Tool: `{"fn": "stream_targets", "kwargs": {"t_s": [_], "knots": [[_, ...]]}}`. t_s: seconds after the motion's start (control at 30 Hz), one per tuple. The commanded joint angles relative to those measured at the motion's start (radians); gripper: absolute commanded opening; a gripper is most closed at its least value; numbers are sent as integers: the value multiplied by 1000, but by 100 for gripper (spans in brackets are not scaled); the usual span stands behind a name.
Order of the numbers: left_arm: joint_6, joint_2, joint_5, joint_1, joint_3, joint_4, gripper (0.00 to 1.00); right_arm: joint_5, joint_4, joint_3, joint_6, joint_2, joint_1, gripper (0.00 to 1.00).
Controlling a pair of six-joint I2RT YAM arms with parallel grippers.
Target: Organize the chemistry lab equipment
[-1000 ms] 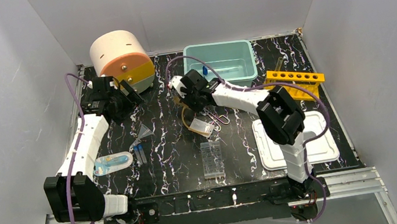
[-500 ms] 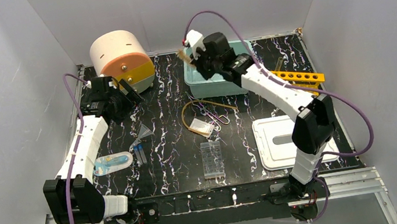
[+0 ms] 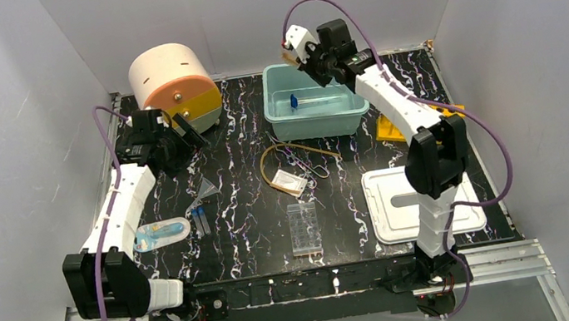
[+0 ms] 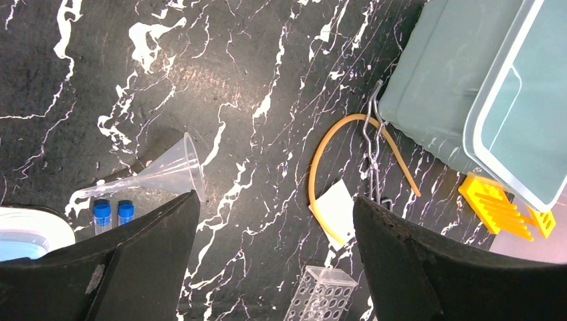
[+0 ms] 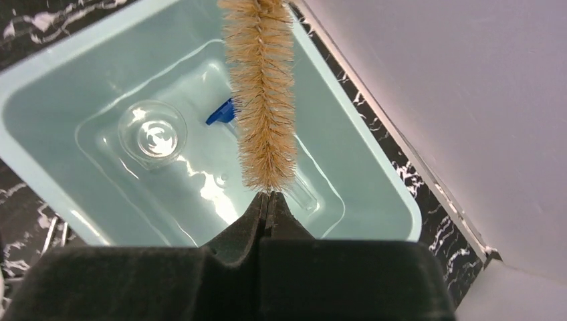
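Looking down from the top camera, the right gripper hangs high over the back edge of the teal bin with a scrap of tan brush sticking out of it, though from up here I can't tell how the jaws stand. The blue-footed cylinder lies on its side in the bin. Out on the black marble table you've got the clear funnel, two thin tubes, the metal tongs crossing the tan loop, and the clear well plate, all well apart from that gripper. The left gripper sits just beside the cream-and-orange drum. Left wrist cam: its fingers are spread wide with nothing between them, up above the table. The funnel is on its side near the left finger with the blue-capped tubes just beside it, and the tongs and the loop with its white tag are nearer the right finger. Right wrist cam: jaws pressed together, pinching the brush right at the bottom of its bristles, which are thick, tan and fuzzy and point out over the bin. Down in the bin stands the little beaker, clear and round, mouth up, and the cylinder's blue foot peeks out just beside the bristles.
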Motion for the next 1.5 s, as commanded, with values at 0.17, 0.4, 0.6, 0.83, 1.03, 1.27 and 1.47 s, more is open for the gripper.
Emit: {"fn": "stream_targets", "kwargs": {"t_s": [0.17, 0.4, 0.6, 0.83, 1.03, 1.27, 1.47], "knots": [[-9, 16, 8, 1, 69, -61, 84, -246, -211, 177, -302, 135, -60, 0], [-2, 11, -19, 2, 84, -95, 84, -175, -230, 209, -451, 214, -61, 0], [-8, 17, -25, 2, 82, -101, 84, -125, -196, 267, -517, 297, -60, 0], [-9, 48, -34, 2, 103, -101, 84, 5, -96, 286, -613, 415, -43, 0], [-7, 95, -18, 2, 125, -101, 84, 18, -10, 316, -623, 472, -45, 0], [4, 120, -19, 2, 149, -99, 84, 31, 44, 308, -616, 492, -46, 13], [15, 141, -11, 2, 165, -99, 84, 47, 29, 353, -528, 467, -45, 34]]}}
